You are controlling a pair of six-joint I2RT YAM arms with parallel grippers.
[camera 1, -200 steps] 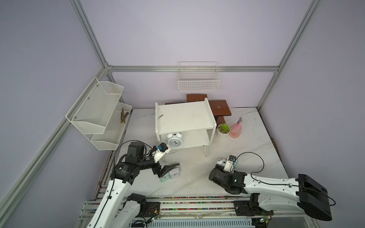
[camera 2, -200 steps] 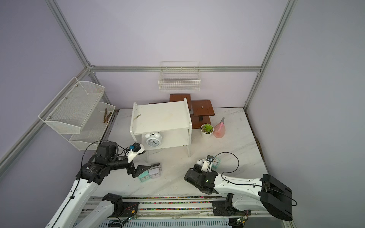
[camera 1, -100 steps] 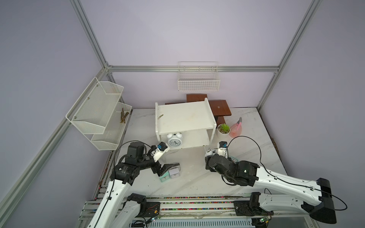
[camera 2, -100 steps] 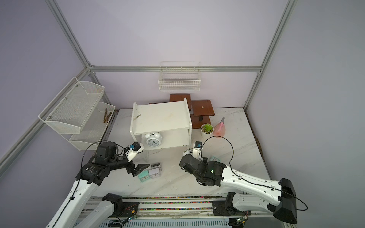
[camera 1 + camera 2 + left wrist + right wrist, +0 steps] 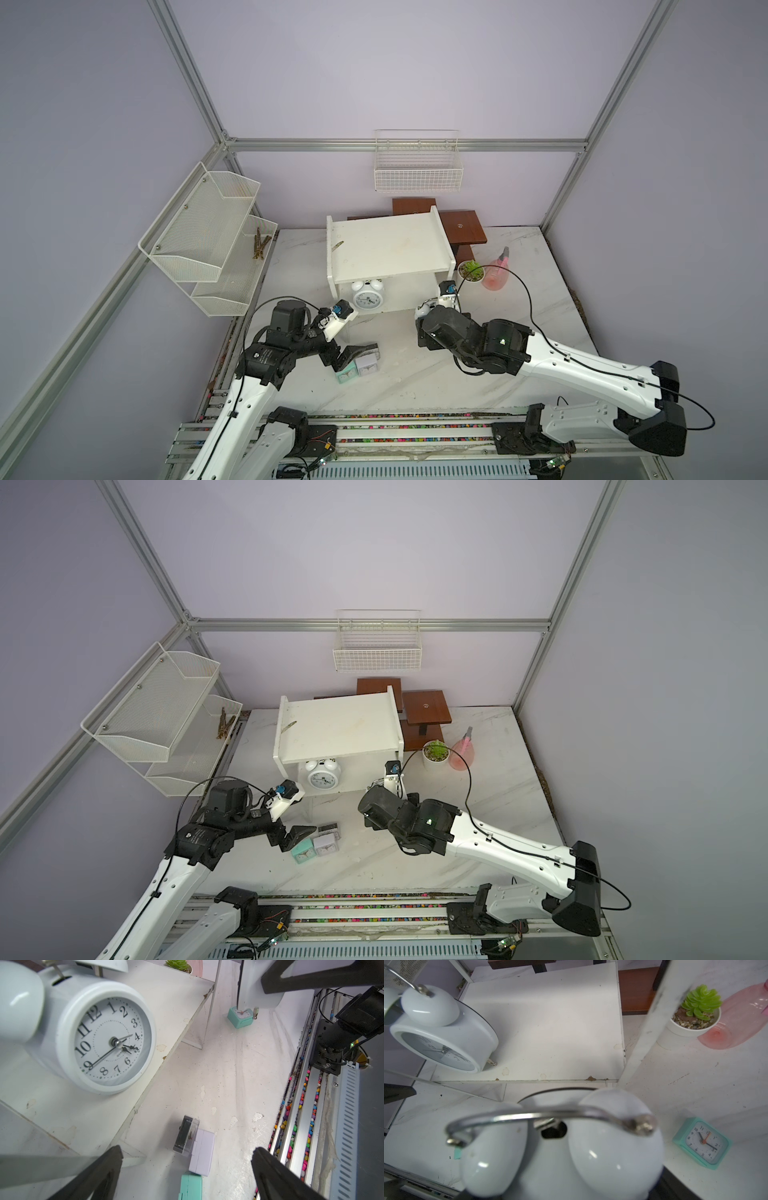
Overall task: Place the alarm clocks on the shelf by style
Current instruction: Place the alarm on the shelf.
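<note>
**Operator:** Where is the clock?

**Manual:** Your right hand [image 5: 430, 311] is clamped on a twin-bell clock [image 5: 612, 1142] at the shelf [image 5: 550, 1032], near edge, lower board. Free space lies straight beyond, right of the shelved twin [image 5: 366, 298].

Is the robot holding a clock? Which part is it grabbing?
Yes. The right gripper holds a round white twin-bell clock by its round body, under the bells. The left gripper is open and holds nothing.
</note>
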